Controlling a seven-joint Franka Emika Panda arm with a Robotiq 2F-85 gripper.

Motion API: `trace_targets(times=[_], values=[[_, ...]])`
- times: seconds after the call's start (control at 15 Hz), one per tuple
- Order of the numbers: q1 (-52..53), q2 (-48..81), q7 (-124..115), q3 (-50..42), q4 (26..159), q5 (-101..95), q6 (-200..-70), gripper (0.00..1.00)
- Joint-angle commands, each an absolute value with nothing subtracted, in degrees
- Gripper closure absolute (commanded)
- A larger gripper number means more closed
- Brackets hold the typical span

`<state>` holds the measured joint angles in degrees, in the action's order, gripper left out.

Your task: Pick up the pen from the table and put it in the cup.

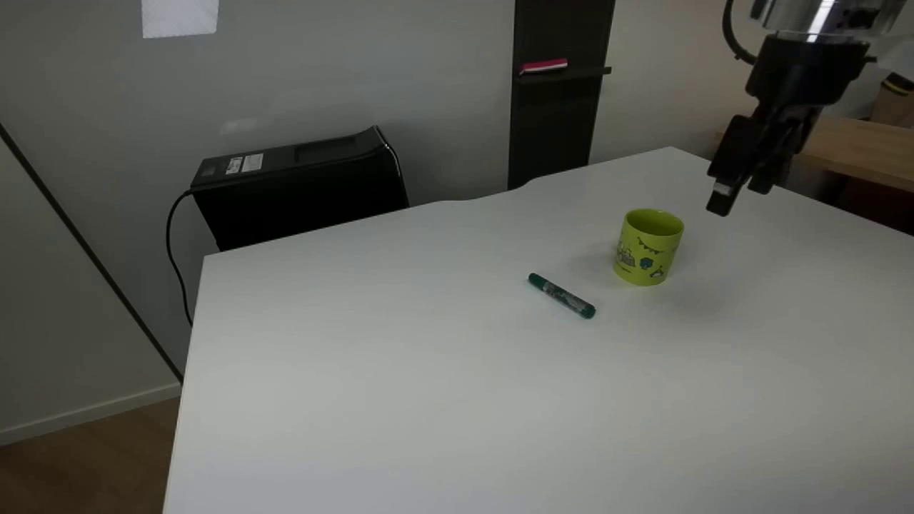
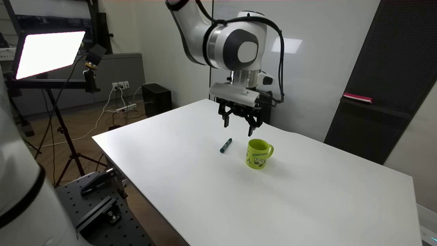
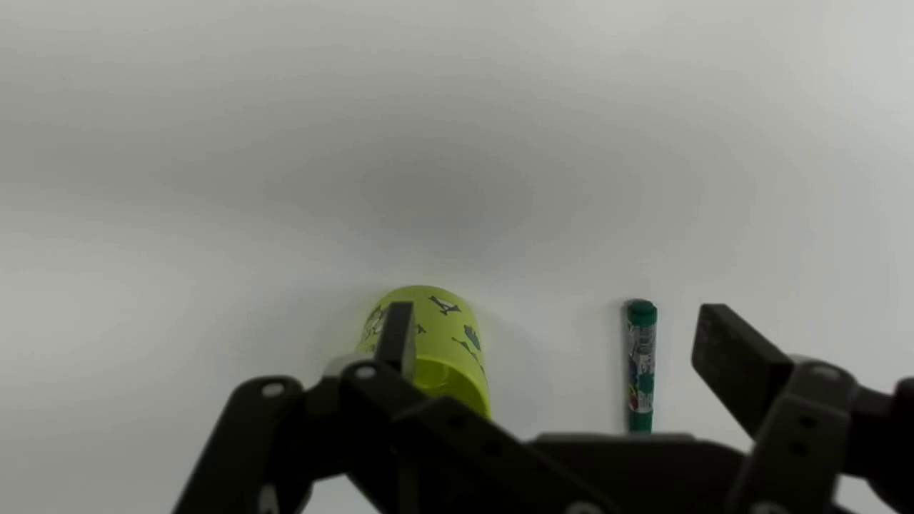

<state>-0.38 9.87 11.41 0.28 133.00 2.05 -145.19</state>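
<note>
Gripper [image 2: 238, 129]: hangs above the table [image 1: 357, 400], spread wide, with nothing in its hold.
Fingers [image 3: 735, 357]: in the wrist view they show on either side of the pen [image 3: 641, 364], though it sits off-centre, nearer one of them. The step in hand looks to be the approach; it seems to call for a sideways shift until the pen lies midway, then a straight descent.
Pen: lies flat on the table, near the cup [image 1: 646, 250] but apart from it. Its length runs across the closing direction, so little turning seems needed; a pinch at mid-length should hold best.
Cup: stands upright. One finger covers part of it in the wrist view, so coming straight down from here could knock its rim; moving away from it first looks safer.
Table: plain white; fingertips must go low for so slim a pen, yet should do no more than brush the surface.
Black case [image 1: 307, 193]: beyond the table's edge, well apart from the work.
</note>
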Motion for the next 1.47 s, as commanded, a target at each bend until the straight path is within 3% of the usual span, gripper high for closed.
trace_targets(times=[0.0, 1.4], values=[[-0.2, 17.2, 11.9, 1.3, 125.7, 0.9, -144.8, 0.0], [5.1, 34.1, 8.4, 4.6, 110.5, -4.1, -142.7, 0.0]])
